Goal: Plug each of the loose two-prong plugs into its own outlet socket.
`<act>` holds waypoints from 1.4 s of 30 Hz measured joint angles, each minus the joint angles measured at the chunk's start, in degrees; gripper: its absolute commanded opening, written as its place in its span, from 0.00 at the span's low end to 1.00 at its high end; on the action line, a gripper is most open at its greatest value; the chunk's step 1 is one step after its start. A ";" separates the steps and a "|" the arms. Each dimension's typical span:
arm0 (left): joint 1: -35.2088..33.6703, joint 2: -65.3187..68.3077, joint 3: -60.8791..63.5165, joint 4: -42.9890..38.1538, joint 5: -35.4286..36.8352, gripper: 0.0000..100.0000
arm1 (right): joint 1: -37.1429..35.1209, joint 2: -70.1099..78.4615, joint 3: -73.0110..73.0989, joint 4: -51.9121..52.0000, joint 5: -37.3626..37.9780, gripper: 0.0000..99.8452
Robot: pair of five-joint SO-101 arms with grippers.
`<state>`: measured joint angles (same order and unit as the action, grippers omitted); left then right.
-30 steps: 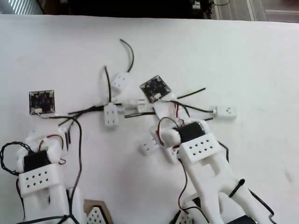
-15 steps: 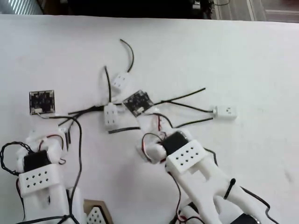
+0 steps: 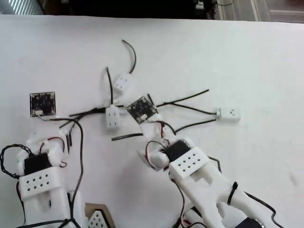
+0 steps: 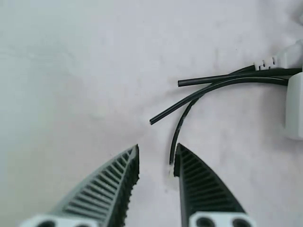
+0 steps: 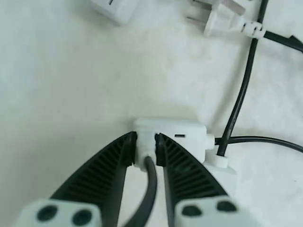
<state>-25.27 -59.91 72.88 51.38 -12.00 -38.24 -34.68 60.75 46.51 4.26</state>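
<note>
White corded plastic block (image 5: pixel 176 134) clamped in right tool (image 5: pixel 145 139), left tool (image 4: pixel 156 149) apart; mating with white two-prong plug (image 5: pixel 220 16) likely needs prong alignment.

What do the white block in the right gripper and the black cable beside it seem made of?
White rectangular block in the right gripper: probably moulded plastic, smooth and matte, with rounded edges. Thin black cable: likely rubber or soft plastic sheath, since it bends in smooth curves.
</note>
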 measured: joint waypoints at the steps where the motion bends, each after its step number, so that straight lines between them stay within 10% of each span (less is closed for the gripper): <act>1: 0.00 0.00 0.00 0.00 0.00 0.14 | -0.09 0.00 0.79 -0.79 0.00 0.02; 11: 0.00 0.00 0.00 0.00 0.00 0.14 | -0.35 -0.79 5.36 -5.10 0.00 0.19; 23: 0.00 0.00 0.00 0.00 0.00 0.14 | -0.35 -0.70 -17.32 19.08 0.53 0.36; 32: 0.00 0.00 0.00 0.00 0.00 0.14 | 1.14 -0.70 -28.22 42.37 27.34 0.36; 42: 0.00 0.00 0.00 0.00 0.00 0.14 | 14.59 -0.70 -28.31 41.32 45.98 0.36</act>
<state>-25.27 -59.91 72.88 51.38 -12.00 -23.65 -35.38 32.44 87.82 50.24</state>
